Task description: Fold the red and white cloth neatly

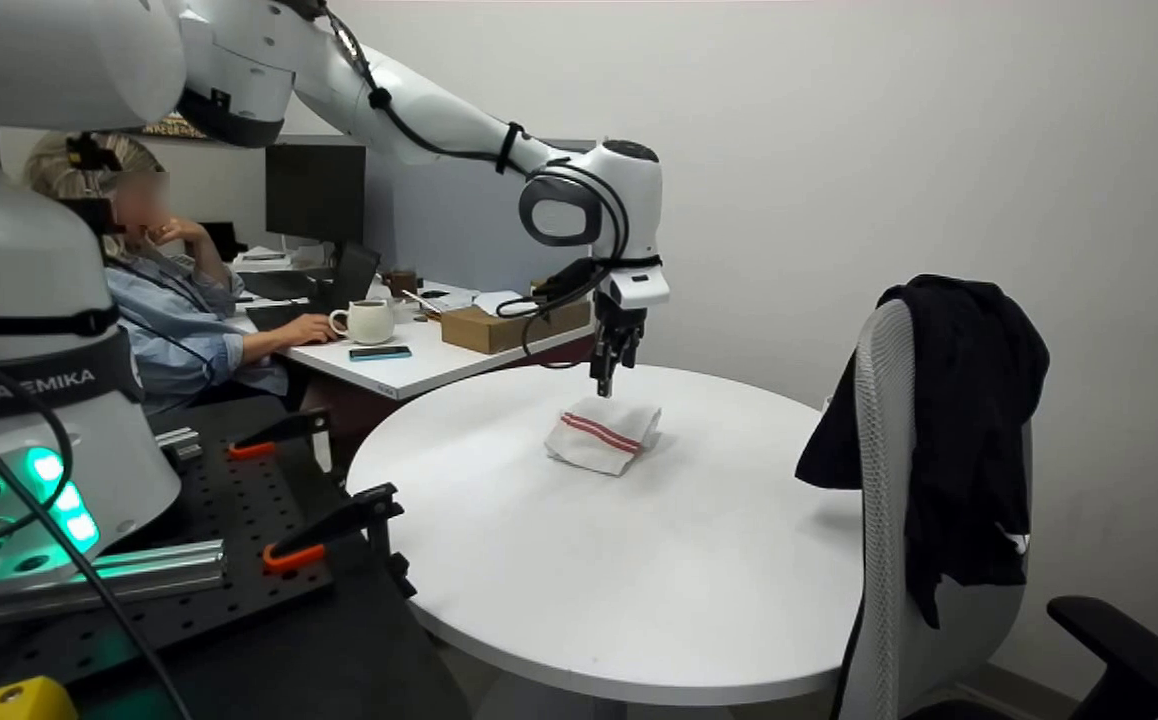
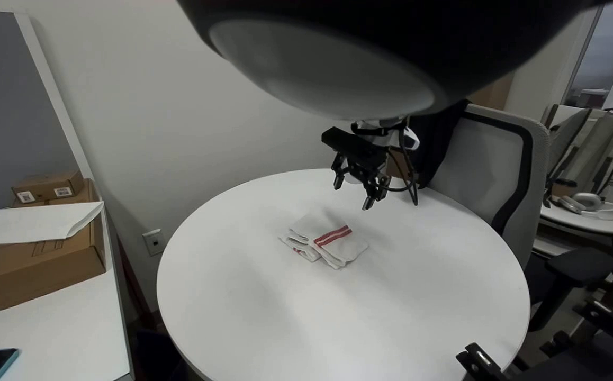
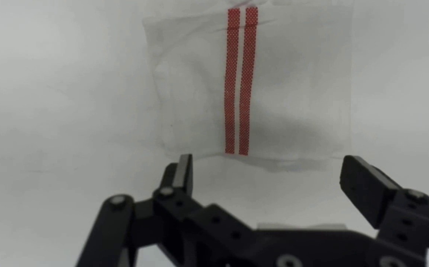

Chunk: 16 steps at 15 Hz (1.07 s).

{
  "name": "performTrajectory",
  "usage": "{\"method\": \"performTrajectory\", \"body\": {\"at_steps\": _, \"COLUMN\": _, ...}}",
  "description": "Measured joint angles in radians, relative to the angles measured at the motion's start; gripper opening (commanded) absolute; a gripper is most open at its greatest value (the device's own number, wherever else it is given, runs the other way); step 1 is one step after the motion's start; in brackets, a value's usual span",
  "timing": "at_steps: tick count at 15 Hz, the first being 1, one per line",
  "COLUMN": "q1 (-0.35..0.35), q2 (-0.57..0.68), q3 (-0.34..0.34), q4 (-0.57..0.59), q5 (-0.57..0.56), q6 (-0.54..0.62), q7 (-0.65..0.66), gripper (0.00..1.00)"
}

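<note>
A: Although the jaws hang near the cloth (image 3: 296, 81), they hold nothing: in the wrist view the fingertips (image 3: 182, 170) stand widely spread, low in the frame.

B: In which direction does the cloth lie from them?

A: Toward the top of that frame. Its lower edge crosses at about the height of the fingertips, and the gap covers most of this edge.

B: Are they touching it?

A: No. In an exterior view they hang at the upper right of the cloth (image 2: 346, 248), clearly apart. So the coming move, I judge, must go up the wrist frame and also descend.

B: And how does the cloth point?

A: In the wrist view its two red stripes (image 3: 230, 81) run almost straight from top to bottom. The visible face looks longer across, but some cloth leaves the frame at the top, so the whole long axis I cannot tell.

B: Where is it on the bench (image 2: 349, 328)?

A: In its upper half, in both exterior views. In an exterior view a lower layer (image 2: 302, 250) sticks out at the left, so I judge the folding not yet neat.
</note>
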Motion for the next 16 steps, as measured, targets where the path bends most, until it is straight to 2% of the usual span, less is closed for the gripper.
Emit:
{"method": "performTrajectory", "body": {"at_steps": 4, "q1": 0.107, "q2": 0.026, "q3": -0.092, "q4": -0.105, "q5": -0.059, "q6": -0.038, "q7": -0.035, "gripper": 1.00}}
{"method": "performTrajectory", "body": {"at_steps": 7, "q1": 0.225, "q2": 0.066, "q3": -0.202, "q4": -0.228, "q5": -0.177, "q6": -0.110, "q7": -0.139, "gripper": 1.00}}
{"method": "performTrajectory", "body": {"at_steps": 11, "q1": 0.421, "q2": 0.124, "q3": -0.374, "q4": -0.423, "q5": -0.401, "q6": -0.179, "q7": -0.322, "gripper": 1.00}}
{"method": "performTrajectory", "body": {"at_steps": 16, "q1": 0.701, "q2": 0.181, "q3": -0.606, "q4": -0.638, "q5": -0.661, "q6": -0.146, "q7": -0.507, "gripper": 1.00}}
